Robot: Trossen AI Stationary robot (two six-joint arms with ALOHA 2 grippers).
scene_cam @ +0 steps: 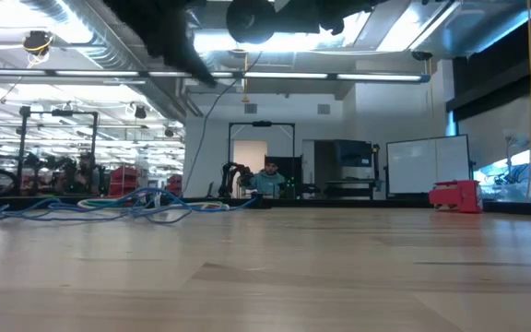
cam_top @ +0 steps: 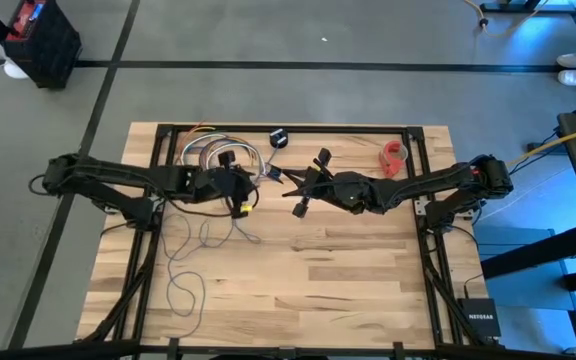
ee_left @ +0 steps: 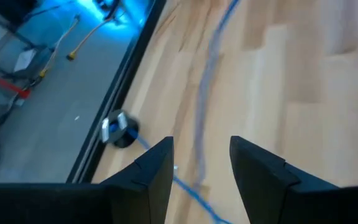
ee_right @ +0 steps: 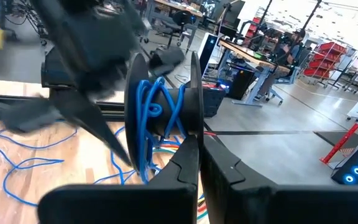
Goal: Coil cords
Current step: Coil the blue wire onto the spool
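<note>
Left gripper (ee_left: 201, 163): I see its two dark fingers spread apart with nothing between them, hanging over the back-left part of the table (cam_top: 368, 290), well above the cord.
Right gripper (ee_right: 197, 163): I read its fingers as pressed together, raised over the middle of the table; whether they pinch anything, I cannot tell.
Spool (ee_right: 163, 107): in my right wrist view, a dark spool with two flanges sits straight ahead of the right fingers, with blue cord wound on its core.
Cord (cam_top: 190, 262): the thin bluish cable trails in loose loops over the left half of the table, from the left gripper toward the front-left corner. In my left wrist view a strand runs across the wood past the fingers.
Puck (ee_left: 120, 129): small black round disc at the cable's end, lying by the table's edge.
Wire bundle (cam_top: 213, 152): multicoloured loops at the back left.
Black disc (cam_top: 278, 138): the same thing as the puck, at the back edge.
Red tape roll (cam_top: 396, 156): back right.
Person (scene_cam: 270, 177): seated in the room beyond.
</note>
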